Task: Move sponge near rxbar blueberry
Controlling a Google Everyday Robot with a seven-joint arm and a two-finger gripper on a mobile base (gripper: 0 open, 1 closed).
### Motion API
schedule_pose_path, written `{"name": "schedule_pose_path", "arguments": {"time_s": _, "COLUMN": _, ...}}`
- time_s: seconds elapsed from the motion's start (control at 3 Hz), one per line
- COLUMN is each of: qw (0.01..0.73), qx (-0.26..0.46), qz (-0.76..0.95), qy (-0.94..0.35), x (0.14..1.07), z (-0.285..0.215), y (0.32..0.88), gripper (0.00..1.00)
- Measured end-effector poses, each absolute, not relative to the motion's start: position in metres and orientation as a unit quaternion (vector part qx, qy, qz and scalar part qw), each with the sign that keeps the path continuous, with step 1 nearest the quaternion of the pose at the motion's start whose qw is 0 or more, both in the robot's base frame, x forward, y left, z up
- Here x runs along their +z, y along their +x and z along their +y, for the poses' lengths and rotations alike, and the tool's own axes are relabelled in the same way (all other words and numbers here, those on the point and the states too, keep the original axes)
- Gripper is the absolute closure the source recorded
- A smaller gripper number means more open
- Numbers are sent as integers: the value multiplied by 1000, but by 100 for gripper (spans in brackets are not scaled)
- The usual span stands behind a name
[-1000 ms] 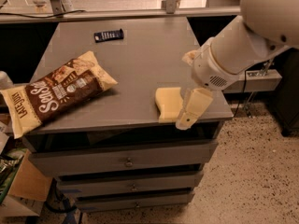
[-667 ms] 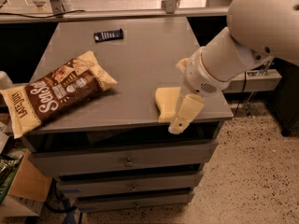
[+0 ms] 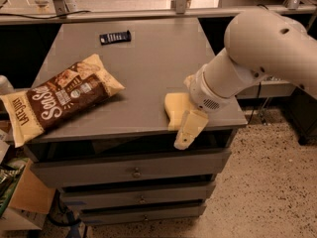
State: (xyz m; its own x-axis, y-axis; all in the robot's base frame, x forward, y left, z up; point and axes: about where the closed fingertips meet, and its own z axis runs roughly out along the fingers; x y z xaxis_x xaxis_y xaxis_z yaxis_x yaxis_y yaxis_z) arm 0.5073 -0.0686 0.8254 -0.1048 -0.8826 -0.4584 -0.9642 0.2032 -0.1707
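The pale yellow sponge (image 3: 175, 108) lies on the grey table (image 3: 148, 63) near its front right edge. My gripper (image 3: 188, 127) is at the sponge's right front side, reaching down over the table's front edge and partly covering the sponge. The rxbar blueberry (image 3: 115, 36), a small dark navy wrapper, lies near the back of the table top, a little left of centre, well away from the sponge.
A large brown-and-cream chip bag (image 3: 59, 97) lies on the table's left front, overhanging the left edge. Drawers (image 3: 133, 172) sit below the table top. A cardboard box (image 3: 25, 197) and clutter stand on the floor at the lower left.
My arm has swung left and toward the table's front, bringing the gripper lower over the sponge's front right corner. The sponge, bar and chip bag have not moved.
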Motion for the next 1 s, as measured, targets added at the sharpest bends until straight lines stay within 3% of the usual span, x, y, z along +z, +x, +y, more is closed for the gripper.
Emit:
{"name": "schedule_pose_path", "arguments": {"time_s": 0.33, "qw": 232, "qx": 88, "qz": 741, "qy": -624, "x": 815, "z": -66, "y": 507, "gripper": 17}}
{"name": "schedule_pose_path", "arguments": {"time_s": 1.0, "qw": 241, "qx": 95, "qz": 750, "qy": -608, "x": 820, "z": -71, "y": 510, "gripper": 64}}
